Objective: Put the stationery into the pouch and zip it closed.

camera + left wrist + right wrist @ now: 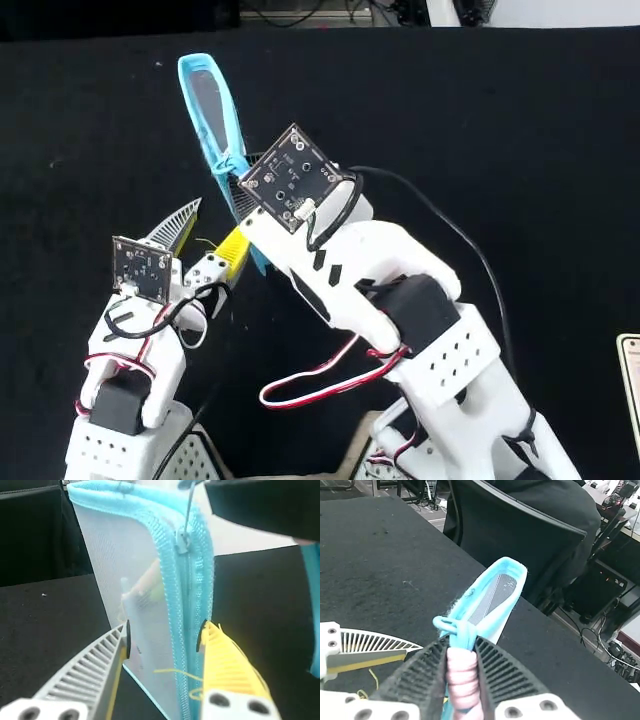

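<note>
L claw (162,636) is open around blue mesh pouch (120,550) near one end; R claw (461,652) pinches pink zip pull (462,677) atop pouch (stationery (145,592) seen inside).

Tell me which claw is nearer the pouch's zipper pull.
Right. The right claw is clamped on the zipper pull itself. The left claw has the pouch between its open fingers, farther along the zipper from the pull.
</note>
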Tool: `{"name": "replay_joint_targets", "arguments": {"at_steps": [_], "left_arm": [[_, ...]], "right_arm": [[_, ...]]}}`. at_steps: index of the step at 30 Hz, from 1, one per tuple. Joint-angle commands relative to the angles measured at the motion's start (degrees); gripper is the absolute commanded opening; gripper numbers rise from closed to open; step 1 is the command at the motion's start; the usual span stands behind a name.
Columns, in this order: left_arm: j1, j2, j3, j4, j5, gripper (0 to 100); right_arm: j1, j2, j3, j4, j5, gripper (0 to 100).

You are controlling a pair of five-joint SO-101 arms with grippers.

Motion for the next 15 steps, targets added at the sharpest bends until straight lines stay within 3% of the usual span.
{"name": "replay_joint_targets", "arguments": {"at_steps": [1,4,6,15], "left_arm": [[1.2,-0.9,-1.5,0.4,0.3,23],[5.1,-0.8,-4.4,6.3,-0.1,23],[6.8,-0.4,-5.1,6.2,-0.2,23],[1.2,8.4,-0.1,-12.4,0.2,23]], "right_arm": [[0.4,-0.1,-0.7,-1.8,-0.3,1.1],[0.6,-0.3,-0.7,-1.8,-0.3,1.1],[0.6,-0.3,-0.7,-1.8,-0.3,1.1],[0.6,-0.2,-0.7,-1.8,-0.4,1.1]]}}
